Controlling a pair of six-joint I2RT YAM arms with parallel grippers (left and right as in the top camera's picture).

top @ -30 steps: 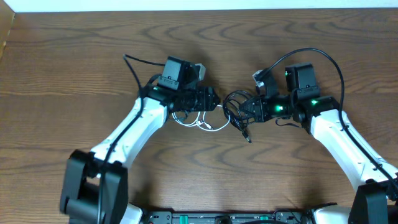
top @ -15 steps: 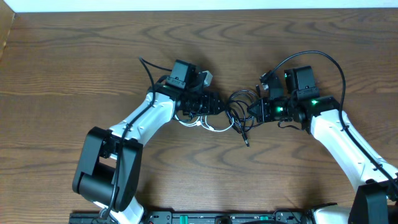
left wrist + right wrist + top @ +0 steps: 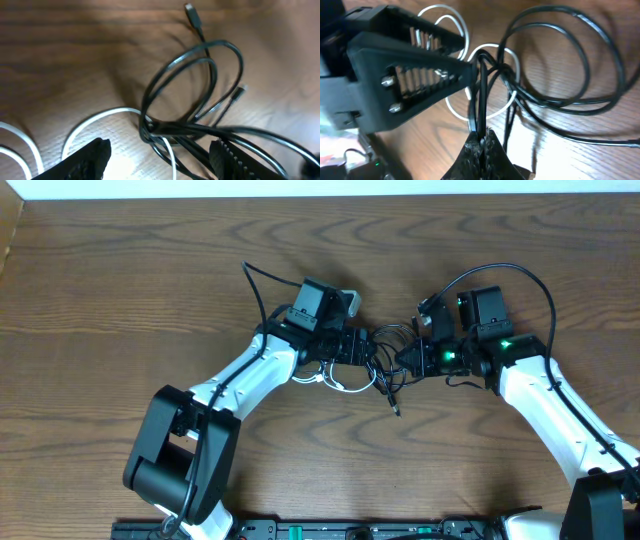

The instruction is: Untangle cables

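So the knot of thin black cords (image 3: pixel 385 365) sits roughly in the middle of the brown wood-grain table (image 3: pixel 150 280), right between the two arms. The right pincer (image 3: pixel 482 144) is clamped shut on a couple of those black strands, pinching them at its tips. The left pincer (image 3: pixel 160 167) is open, fingers spread either side of the knot, just beside the right one. A thin white cord (image 3: pixel 340 386) loops out from under the left pincer toward the near edge.

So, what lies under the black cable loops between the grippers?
Through the black cables you see bare wooden table, and a white cable seems to pass beneath them. Where they bunch, its path is covered.
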